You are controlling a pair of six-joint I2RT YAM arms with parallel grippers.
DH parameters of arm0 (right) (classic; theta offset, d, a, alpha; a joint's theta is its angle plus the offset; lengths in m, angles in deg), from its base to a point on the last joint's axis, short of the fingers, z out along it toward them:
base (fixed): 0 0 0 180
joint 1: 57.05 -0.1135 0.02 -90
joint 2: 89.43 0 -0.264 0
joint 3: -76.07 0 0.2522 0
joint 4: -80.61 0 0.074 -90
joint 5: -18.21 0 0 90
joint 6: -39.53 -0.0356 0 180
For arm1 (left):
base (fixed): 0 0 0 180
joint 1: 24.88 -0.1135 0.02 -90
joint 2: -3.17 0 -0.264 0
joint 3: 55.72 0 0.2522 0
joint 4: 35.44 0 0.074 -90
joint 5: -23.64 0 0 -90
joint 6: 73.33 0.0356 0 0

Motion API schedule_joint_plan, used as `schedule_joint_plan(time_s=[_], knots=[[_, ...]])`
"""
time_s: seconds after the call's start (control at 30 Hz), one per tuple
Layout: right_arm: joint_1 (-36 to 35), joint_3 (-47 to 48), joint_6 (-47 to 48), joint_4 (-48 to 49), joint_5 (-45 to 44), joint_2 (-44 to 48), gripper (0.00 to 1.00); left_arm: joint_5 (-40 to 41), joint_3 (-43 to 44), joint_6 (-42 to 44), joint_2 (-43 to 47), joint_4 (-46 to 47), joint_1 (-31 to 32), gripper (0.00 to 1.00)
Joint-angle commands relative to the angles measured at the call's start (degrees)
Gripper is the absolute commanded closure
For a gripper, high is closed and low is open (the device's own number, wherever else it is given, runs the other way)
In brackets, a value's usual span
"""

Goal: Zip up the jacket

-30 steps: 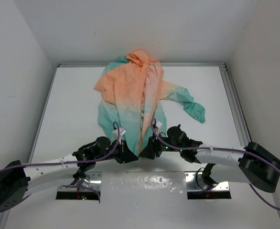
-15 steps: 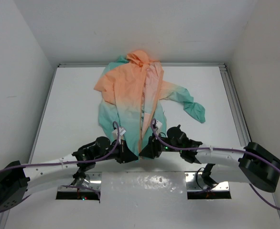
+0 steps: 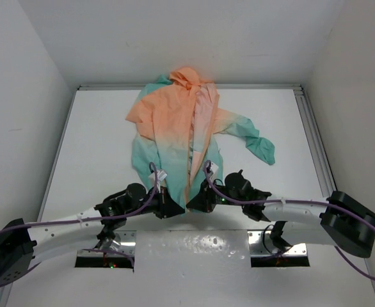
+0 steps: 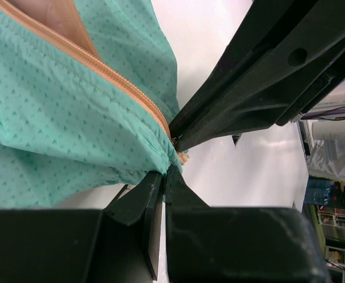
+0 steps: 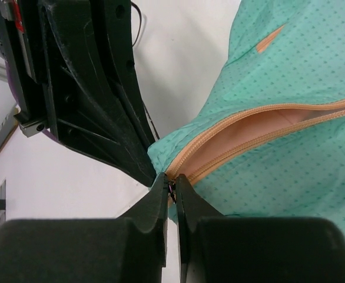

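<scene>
jacket (image 3: 175,128) lies mid-frame on the bench (image 3: 98,147), hem toward the bottom. your left tool (image 4: 163,180) clamps the teal hem, likely to anchor it; your right tool (image 5: 171,188) pinches the zipper (image 4: 102,73) base, probably its slider.

jacket (image 3: 175,121) — thin matt cloth | table (image 3: 98,147) — smooth, glossy | left claw (image 4: 163,174): matt, probably plastic

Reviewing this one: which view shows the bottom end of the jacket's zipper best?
Right wrist: both tapes of the zipper converge at the hem, pinched in the right tool. Left wrist shows one tape reaching the hem by the left tool. Top external shows its run up the jacket, the end hidden by both tools.
</scene>
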Motion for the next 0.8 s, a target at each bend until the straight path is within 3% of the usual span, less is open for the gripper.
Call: schedule_joint_plan(time_s=[0.0, 0.1, 0.53, 0.77], knots=[[-0.96, -0.37, -1.01, 5.00, -2.08, 1.36, 0.98, -0.04, 1.47, -0.87, 1.42, 2.04, 0.45, 1.00], [-1.31, -0.46, -1.46, 6.23, -4.54, 1.89, 1.00, -0.57, 1.38, -0.61, 1.42, 1.60, 0.37, 1.00], [-2.11, 9.02, 3.46, -10.10, -18.87, 1.19, 1.00, -3.29, 1.99, 0.97, 1.51, 0.46, 0.46, 1.00], [-2.46, 13.78, 6.01, -13.11, -27.22, -2.32, 1.00, -5.66, 4.54, 2.47, 3.18, -2.09, 0.54, 1.00]])
